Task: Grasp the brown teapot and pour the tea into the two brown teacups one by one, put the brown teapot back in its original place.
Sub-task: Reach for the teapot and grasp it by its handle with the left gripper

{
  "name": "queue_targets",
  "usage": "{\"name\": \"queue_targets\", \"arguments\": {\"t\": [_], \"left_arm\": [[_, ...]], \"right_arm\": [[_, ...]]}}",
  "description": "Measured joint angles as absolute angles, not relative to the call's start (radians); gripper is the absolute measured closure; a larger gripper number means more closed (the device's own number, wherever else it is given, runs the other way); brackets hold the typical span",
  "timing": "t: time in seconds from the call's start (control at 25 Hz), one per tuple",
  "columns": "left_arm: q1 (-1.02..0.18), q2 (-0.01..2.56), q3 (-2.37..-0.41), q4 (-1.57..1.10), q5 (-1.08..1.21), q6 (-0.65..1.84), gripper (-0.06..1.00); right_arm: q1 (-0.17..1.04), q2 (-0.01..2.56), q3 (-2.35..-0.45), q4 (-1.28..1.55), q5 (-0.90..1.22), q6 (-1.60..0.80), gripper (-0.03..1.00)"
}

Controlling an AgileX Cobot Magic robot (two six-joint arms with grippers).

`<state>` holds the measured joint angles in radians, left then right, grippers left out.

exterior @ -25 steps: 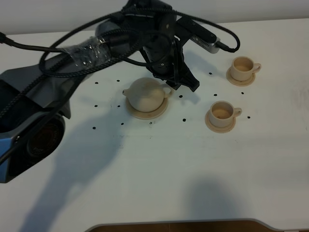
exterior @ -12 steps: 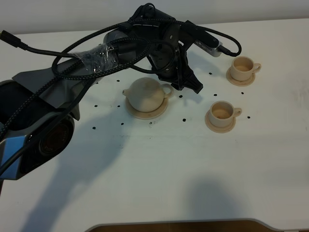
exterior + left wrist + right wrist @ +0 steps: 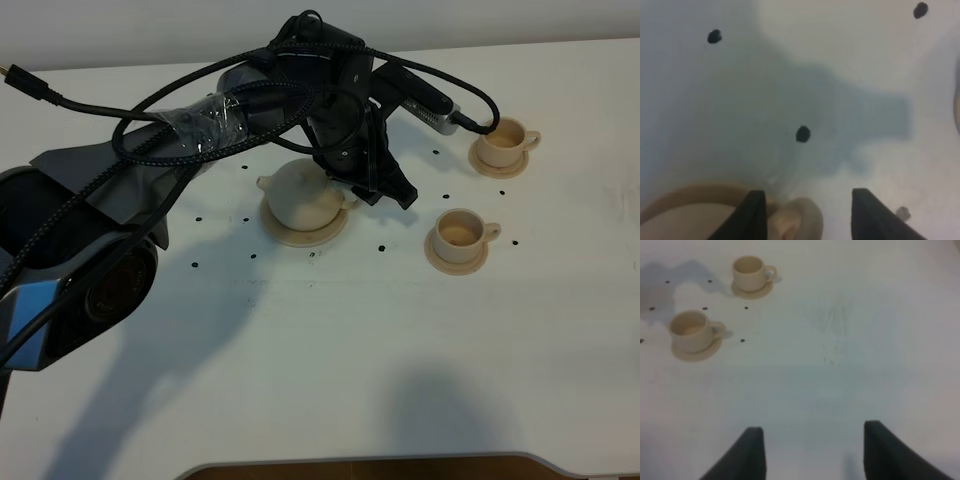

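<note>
The grasp is on. The left tool (image 3: pixel 809 196) hangs released at the brown teapot (image 3: pixel 298 195), its jaws standing wide to either side of the loop handle (image 3: pixel 801 222), nothing pinched yet. The pot sits on its wide saucer (image 3: pixel 325 237) near the middle of the counter (image 3: pixel 350 340), spout at 9 o'clock, handle at 3 o'clock, and that is the side the tool has taken.

By the look of it, the next move is a plain clench, though the handle lies nearer one jaw than the other. A small shift to centre it would help the pot lift level rather than swing. After that comes the carry toward the cups: the near teacup (image 3: pixel 460 230) sits at the pot's 4 o'clock, the far teacup (image 3: pixel 502 138) at its 2 o'clock, each on its own small saucer. Whether either holds tea cannot be told.

The left arm (image 3: pixel 190 125) reaches in from 9 o'clock, arching over the pot, wrist bent steeply down, cables (image 3: pixel 90 105) looping along it. The right tool (image 3: pixel 812 426) hangs well clear, jaws apart and empty.
</note>
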<state>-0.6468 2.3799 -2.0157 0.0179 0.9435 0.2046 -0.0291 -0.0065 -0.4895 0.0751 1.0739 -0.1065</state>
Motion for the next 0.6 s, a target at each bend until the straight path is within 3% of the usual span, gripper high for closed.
{"name": "queue_targets", "arguments": {"t": [0.6], "left_arm": [[-0.651,2.380,-2.021,0.009,1.186,0.345,0.54]], "right_arm": [[-0.029,-0.006,-0.490,0.076,1.074,-0.107,0.53]]}}
